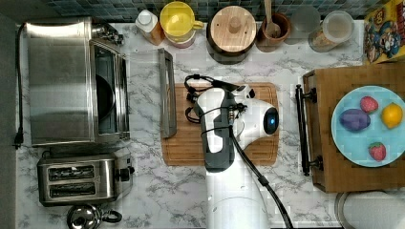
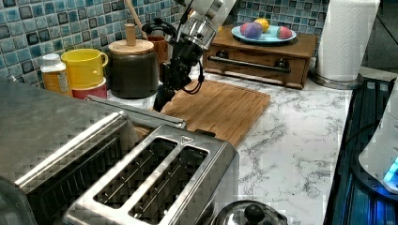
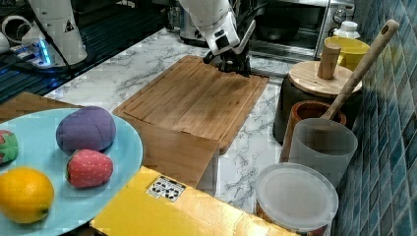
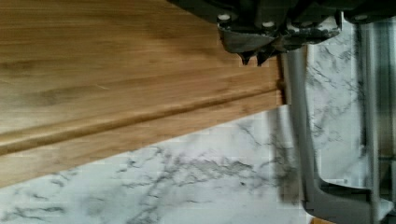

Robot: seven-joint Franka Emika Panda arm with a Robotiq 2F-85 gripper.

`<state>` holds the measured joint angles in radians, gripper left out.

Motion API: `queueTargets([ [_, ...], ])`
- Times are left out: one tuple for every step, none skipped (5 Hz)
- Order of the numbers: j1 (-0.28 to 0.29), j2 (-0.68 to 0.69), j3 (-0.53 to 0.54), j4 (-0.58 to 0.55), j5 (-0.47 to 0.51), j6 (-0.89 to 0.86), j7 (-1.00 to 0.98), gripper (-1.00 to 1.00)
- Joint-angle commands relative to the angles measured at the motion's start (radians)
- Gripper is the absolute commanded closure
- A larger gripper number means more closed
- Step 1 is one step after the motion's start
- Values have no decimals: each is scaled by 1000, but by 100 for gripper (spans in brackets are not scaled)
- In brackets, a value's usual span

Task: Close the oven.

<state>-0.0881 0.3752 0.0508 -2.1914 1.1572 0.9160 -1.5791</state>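
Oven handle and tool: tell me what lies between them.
Nothing: in the wrist view the tool hangs right beside the open steel toaster oven's bar handle, over the wooden cutting board's edge.

You've got a brushed steel oven [image 1: 59, 81] with a glass door [image 1: 143, 90], a matt wooden cutting board [image 3: 196, 98], and glossy veined marble counter [image 1: 157, 191].

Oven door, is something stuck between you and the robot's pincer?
No. The pincer sits right beside the oven door's bar handle above the cutting board edge, with nothing visible between them.

Wooden cutting board [image 1: 258, 148] on marble counter [image 1: 162, 191], two-slot toaster [image 1: 79, 181] (steel), kettle [image 1: 88, 217] beside it
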Motion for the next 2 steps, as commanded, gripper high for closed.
queueTargets([
  [54,-26,88,88,-41,10,51,100],
  [59,-6,108,105,-70,11,91,100],
])
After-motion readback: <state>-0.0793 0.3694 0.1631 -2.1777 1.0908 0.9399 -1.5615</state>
